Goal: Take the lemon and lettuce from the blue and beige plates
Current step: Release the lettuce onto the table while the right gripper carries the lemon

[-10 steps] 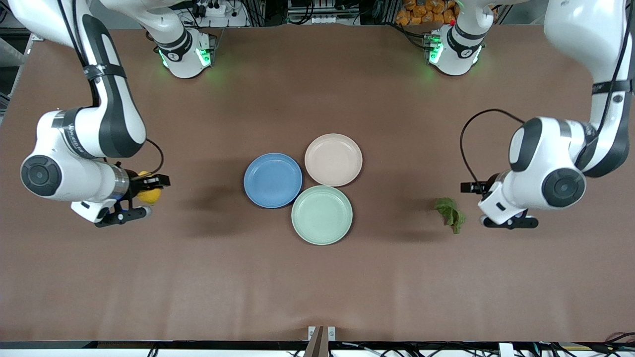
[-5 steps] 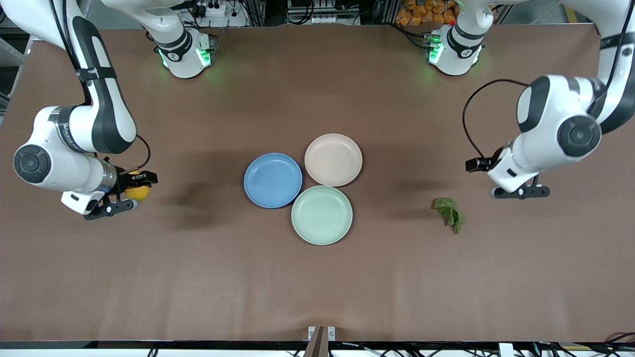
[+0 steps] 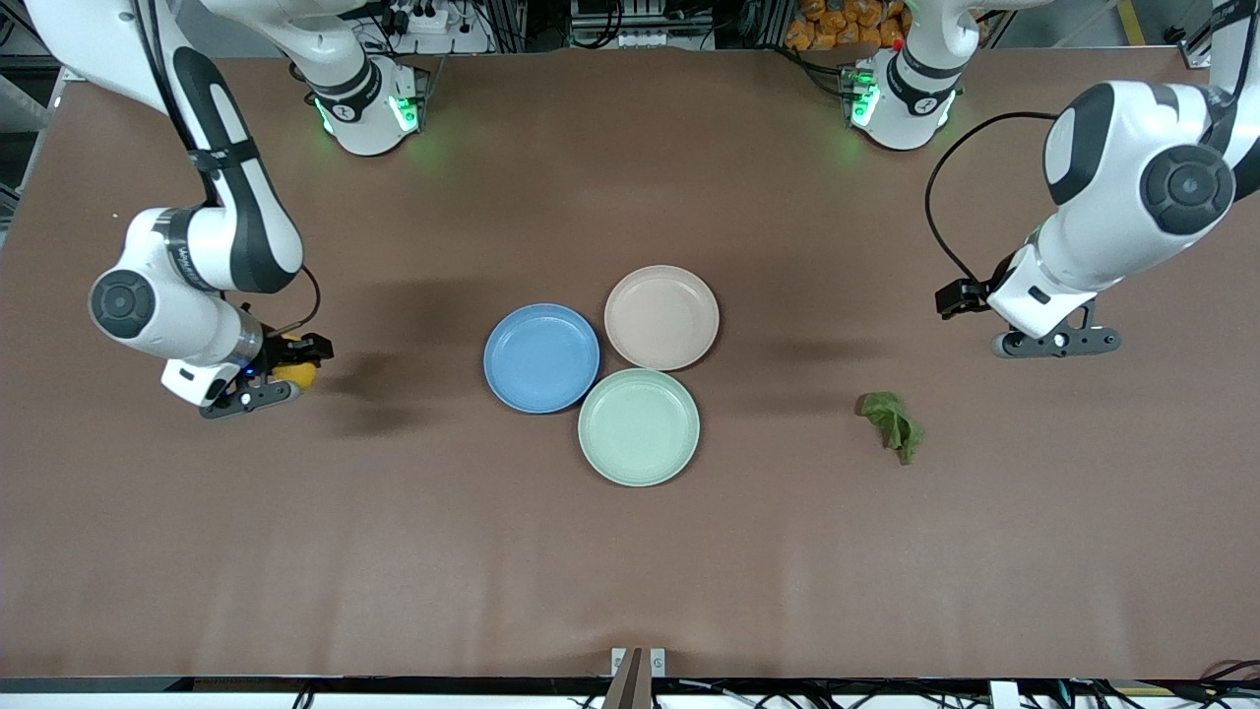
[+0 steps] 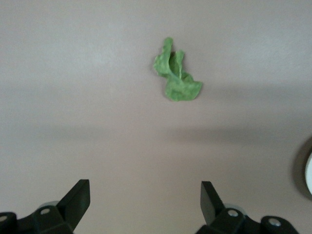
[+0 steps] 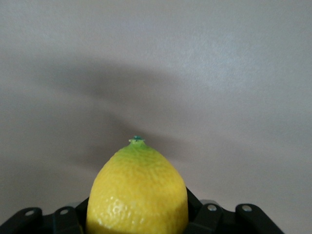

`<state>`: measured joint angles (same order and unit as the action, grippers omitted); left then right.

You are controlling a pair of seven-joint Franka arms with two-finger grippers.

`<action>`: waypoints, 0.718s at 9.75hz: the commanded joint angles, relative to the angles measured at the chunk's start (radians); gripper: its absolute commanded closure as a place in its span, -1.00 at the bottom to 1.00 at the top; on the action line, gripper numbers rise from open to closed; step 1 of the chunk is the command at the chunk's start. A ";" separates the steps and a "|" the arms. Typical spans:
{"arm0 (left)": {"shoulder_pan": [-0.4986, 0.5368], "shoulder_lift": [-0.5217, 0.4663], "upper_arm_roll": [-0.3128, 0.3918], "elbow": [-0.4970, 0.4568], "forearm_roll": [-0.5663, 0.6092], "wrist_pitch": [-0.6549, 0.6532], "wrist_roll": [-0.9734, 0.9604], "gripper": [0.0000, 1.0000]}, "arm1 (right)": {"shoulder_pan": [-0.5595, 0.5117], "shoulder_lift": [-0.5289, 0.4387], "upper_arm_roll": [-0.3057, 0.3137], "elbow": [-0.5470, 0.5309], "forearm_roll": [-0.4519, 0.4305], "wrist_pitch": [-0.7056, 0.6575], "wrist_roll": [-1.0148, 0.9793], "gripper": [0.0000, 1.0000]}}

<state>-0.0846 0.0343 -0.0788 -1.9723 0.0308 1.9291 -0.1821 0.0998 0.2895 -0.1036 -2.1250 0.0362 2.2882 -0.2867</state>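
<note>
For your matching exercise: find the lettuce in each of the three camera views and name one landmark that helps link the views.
Front view: the lettuce lies on the bare table toward the left arm's end, apart from all three plates.
Left wrist view: the lettuce lies on the table out ahead of the open left gripper.
Right wrist view: not in it; the lemon fills only the bottom middle.
Shared landmark: the brown table, seen in all three views.

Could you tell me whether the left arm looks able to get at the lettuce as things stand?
Probably yes: the left end effector is open above bare table, and the lettuce lies alone there with nothing between.
</note>
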 commanded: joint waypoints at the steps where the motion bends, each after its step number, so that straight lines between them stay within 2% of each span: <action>1: -0.030 -0.011 0.017 0.076 -0.009 0.001 -0.007 -1.00 | -0.015 -0.036 0.008 -0.074 -0.012 0.087 0.001 0.46; 3: -0.032 -0.016 0.017 0.119 -0.009 -0.004 -0.007 -1.00 | -0.025 0.013 0.008 -0.082 -0.012 0.163 -0.008 0.44; 7: -0.035 -0.039 0.017 0.217 -0.009 -0.152 0.015 -1.00 | -0.046 0.098 0.008 -0.082 -0.007 0.276 0.004 0.43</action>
<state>-0.1067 0.0030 -0.0742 -1.7935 0.0308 1.8261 -0.1811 0.0819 0.3644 -0.1067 -2.1994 0.0359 2.5198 -0.2861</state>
